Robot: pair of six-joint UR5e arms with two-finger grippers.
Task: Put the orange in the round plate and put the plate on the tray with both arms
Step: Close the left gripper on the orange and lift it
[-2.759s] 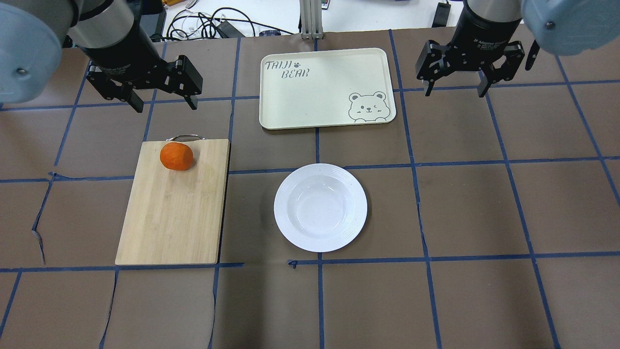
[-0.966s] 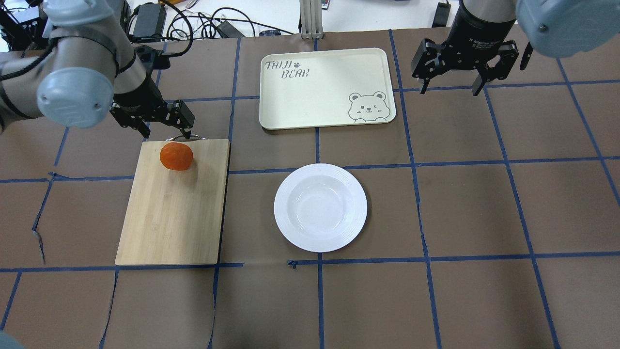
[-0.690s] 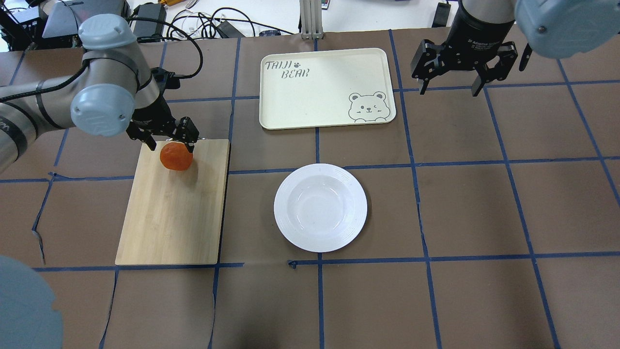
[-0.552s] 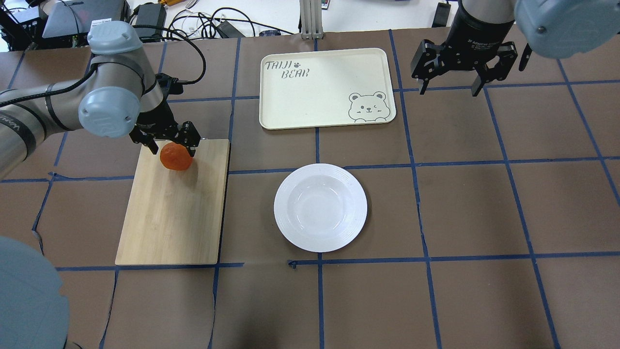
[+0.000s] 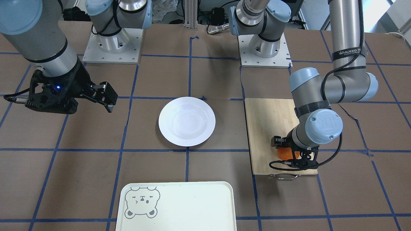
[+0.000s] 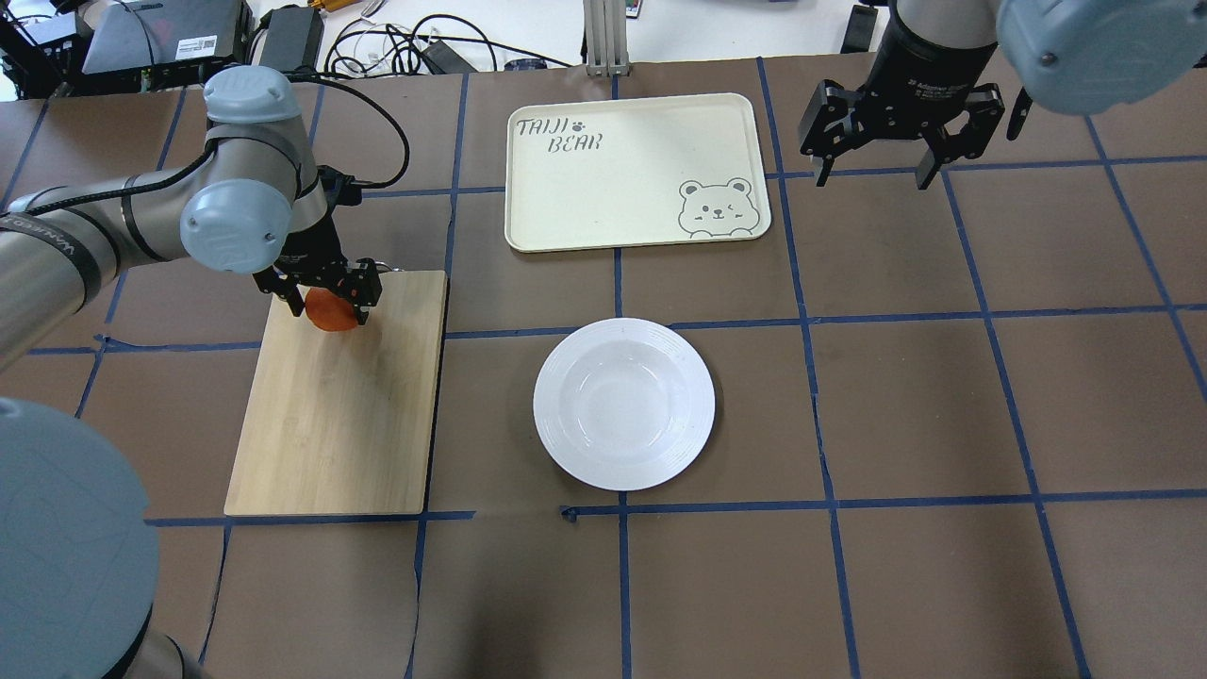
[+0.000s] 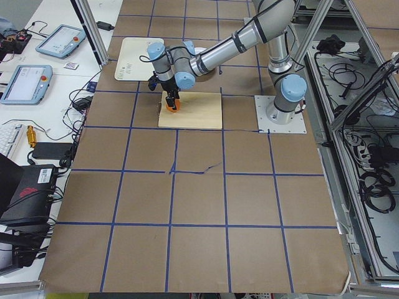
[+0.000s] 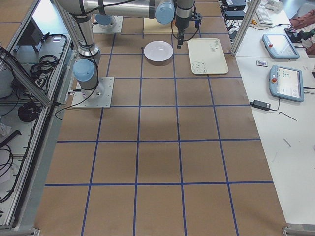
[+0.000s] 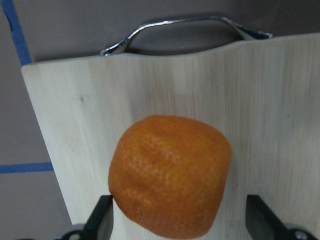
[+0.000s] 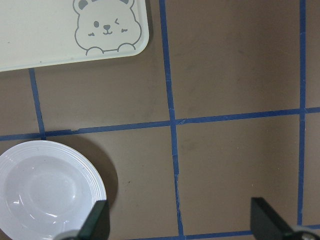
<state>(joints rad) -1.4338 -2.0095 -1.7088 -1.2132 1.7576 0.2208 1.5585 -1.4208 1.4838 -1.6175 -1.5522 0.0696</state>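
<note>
Starting on the left: the left gripper was down over the orange with its jaws spread to either side, nothing clamped yet. The orange sat on the board, up near the handle end and not far from one long edge.

My worry was the centring. In the wrist view one finger looked right up against the skin while the other had a clear gap. Closing like that, I'd guess the near finger shoves first, so the fruit could roll or scoot out instead of getting pinched. It's lumpy and round, so a pinch off its middle might also squirt it toward the board edge. I couldn't tell how low the tips were, so scraping the wood was possible too.

In the middle, the plate sat empty on the table, well apart from the board. A loose hold on the carry over could drop the orange short of it.

Beyond it was the tray, also empty. A glossy plate lying flat gives little rim to grab, and if the two arms lifted unevenly the orange could roll right off.

Far right, the right gripper hung spread wide and empty, beside the tray.
</note>
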